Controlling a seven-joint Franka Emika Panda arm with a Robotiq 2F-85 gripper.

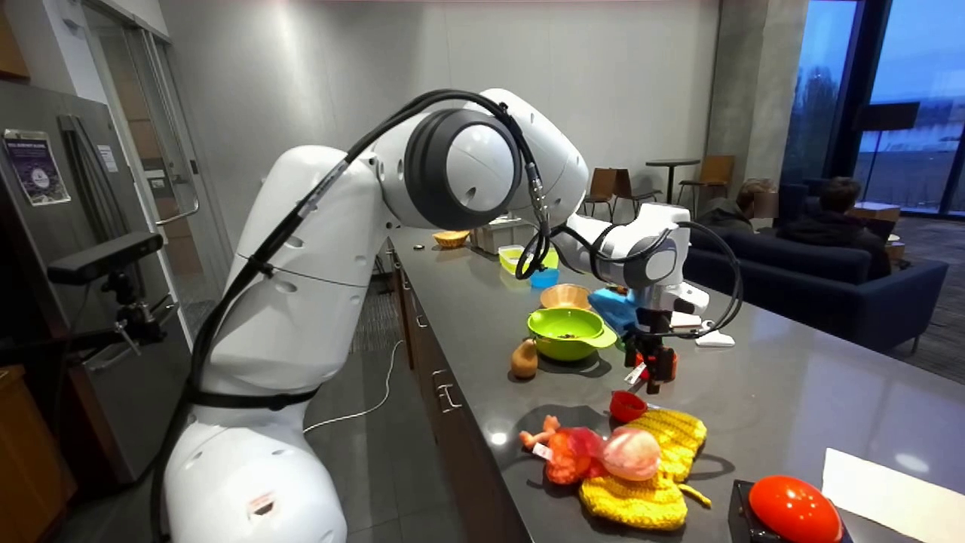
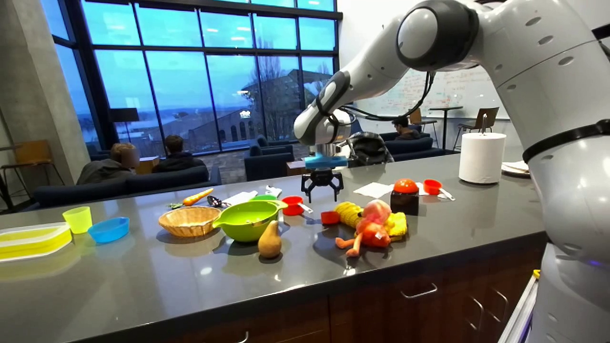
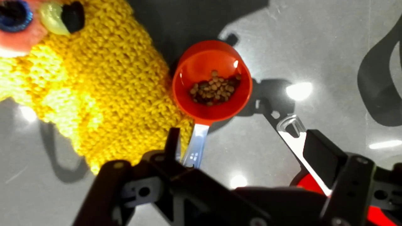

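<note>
My gripper hangs above the counter with its fingers spread and nothing between them; it is open. In the wrist view a red measuring cup with small brown pellets inside lies just ahead of the jaws, its pale handle running back beside the left fingertip. Another red cup is partly hidden under the right finger, its white handle pointing forward. A yellow knitted cloth lies beside the pellet cup. In an exterior view the gripper stands above the pellet cup.
An orange-pink plush toy rests on the yellow cloth. Nearby are a green bowl, a brown pear and a wicker basket. A red button on a black box and a paper roll stand nearer the arm's base.
</note>
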